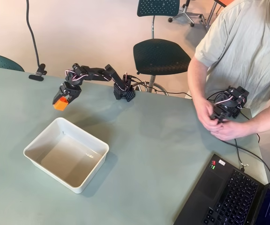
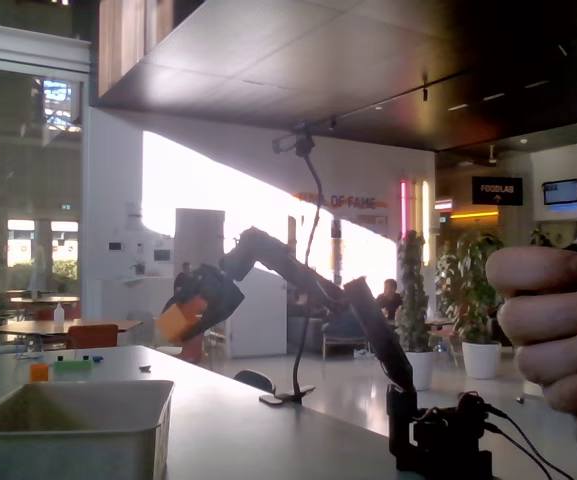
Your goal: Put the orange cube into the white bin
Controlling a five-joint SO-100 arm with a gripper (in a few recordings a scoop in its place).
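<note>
Gripper (image 1: 62, 101) clamped on the orange cube (image 1: 60, 104), raised clear of the worktop (image 1: 163, 154) per the fixed view (image 2: 178, 322). Overhead view: cube sits at about 11 o'clock from the white bin (image 1: 34, 143), just outside its far rim. Fixed view: bin (image 2: 78, 425) is lower left of the cube.

Overhead view: the black arm (image 1: 97, 75) reaches left across the grey-green desk (image 1: 163, 154). Its gripper (image 1: 62, 101) has the jaws closed on the orange cube (image 1: 60, 104), beyond the far corner of the white bin (image 1: 34, 145). The bin sits on the desk, interior glossy. A laptop (image 1: 233, 194) occupies the lower right corner. A person's hands (image 1: 214, 122) rest at the right edge.
</note>
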